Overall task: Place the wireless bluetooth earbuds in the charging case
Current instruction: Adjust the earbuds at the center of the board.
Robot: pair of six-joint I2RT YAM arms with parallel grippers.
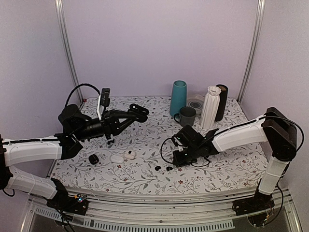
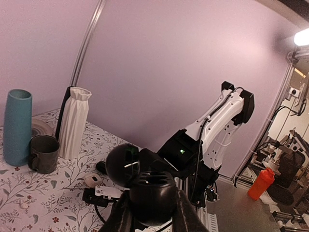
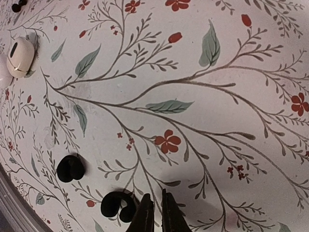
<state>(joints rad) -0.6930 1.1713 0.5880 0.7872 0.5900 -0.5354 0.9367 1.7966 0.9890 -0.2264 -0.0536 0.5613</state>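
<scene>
On floral cloth point(image 3: 227, 145), glossy bean-shaped black earbuds point(image 3: 71, 168).

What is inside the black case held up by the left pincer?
Dark, empty-looking hollows show in the black case; their depths are shadowed. Both earbuds lie on the tablecloth.

On the table point(image 1: 149, 145), the wireless bluetooth earbuds point(image 1: 158, 168) lie side by side at front centre, two pods point(image 1: 117, 158) to their left, vases point(image 1: 210, 106) rear right. The charging case point(image 2: 153, 195) sits between the fingers point(image 2: 186, 218) of the left gripper point(image 1: 138, 112).
</scene>
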